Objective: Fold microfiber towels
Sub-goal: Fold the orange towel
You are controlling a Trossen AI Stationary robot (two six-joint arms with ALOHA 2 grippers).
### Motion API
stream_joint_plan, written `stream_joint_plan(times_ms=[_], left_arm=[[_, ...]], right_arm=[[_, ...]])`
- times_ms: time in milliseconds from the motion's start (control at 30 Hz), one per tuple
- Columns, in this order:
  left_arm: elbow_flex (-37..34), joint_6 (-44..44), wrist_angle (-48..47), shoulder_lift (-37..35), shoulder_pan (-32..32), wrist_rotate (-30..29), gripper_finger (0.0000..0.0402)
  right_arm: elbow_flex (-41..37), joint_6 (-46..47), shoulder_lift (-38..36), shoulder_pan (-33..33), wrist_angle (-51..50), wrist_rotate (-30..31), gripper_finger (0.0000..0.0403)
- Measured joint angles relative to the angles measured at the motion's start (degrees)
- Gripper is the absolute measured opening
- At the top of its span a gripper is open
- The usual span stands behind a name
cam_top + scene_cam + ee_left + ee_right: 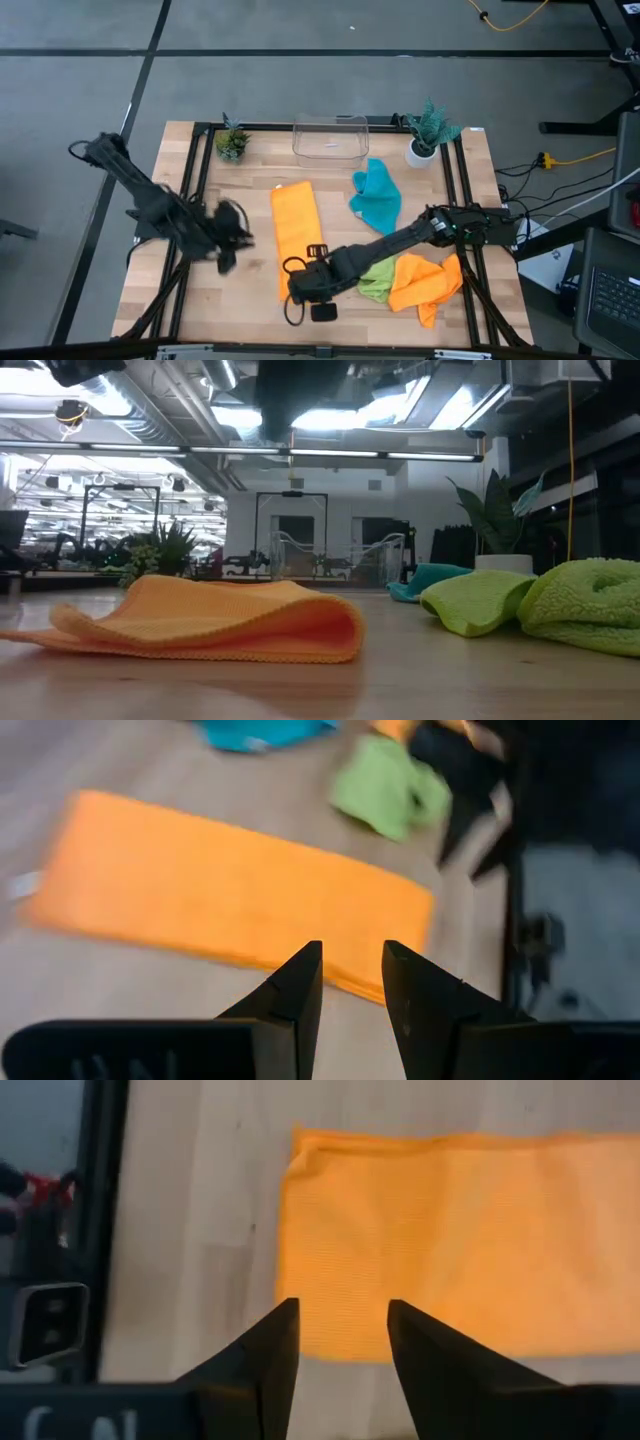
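Readable text: none that can be made out for certain.
Left gripper point(352, 982) housing, bottom left of the left wrist view: pale raised characters, cut off by the frame edge, not legible.
Right gripper point(340, 1342) housing, bottom left of the right wrist view: pale characters, partly cropped, not legible.
Towels, table, bin, plants: no legible labels or numbers visible.

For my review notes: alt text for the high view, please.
A folded orange towel lies mid-table, the right gripper open at its near end and the left gripper open beside it. A teal towel, green towel and crumpled orange towel lie to the right.
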Motion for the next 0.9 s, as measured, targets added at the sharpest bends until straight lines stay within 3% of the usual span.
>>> stream_joint_plan(times_ms=[133, 433, 567, 700, 833, 900], left_arm=[[0.0, 6.68, 8.14, 7.84, -2.61, 4.32, 0.0099], [0.0, 11.75, 19.5, 24.6, -5.95, 5.86, 0.0099], [0.0, 11.79, 23.67, 31.04, -5.15, 9.49, 0.0099], [0.0, 13.46, 30.13, 34.79, -3.56, 14.76, 0.0099], [0.0, 16.61, 33.96, 36.67, -2.54, 14.59, 0.0099], [0.0, 18.16, 34.41, 37.2, -1.78, 13.61, 0.0099]], right_arm=[[-0.46, 5.55, 0.22, 2.3, -0.35, 0.89, 0.0158], [-2.57, 12.33, 0.44, 6.85, 1.05, 6.33, 0.0158], [-5.68, 16.51, 0.46, 7.68, 2.89, 5.29, 0.0158], [-8.7, 18.23, 0.57, 8.27, 7.82, 3.96, 0.0158], [-9.89, 16.98, 0.57, 8.34, 10.13, 4.21, 0.0158], [-9.79, 15.22, 0.56, 8.36, 9.97, 7.45, 0.0158]])
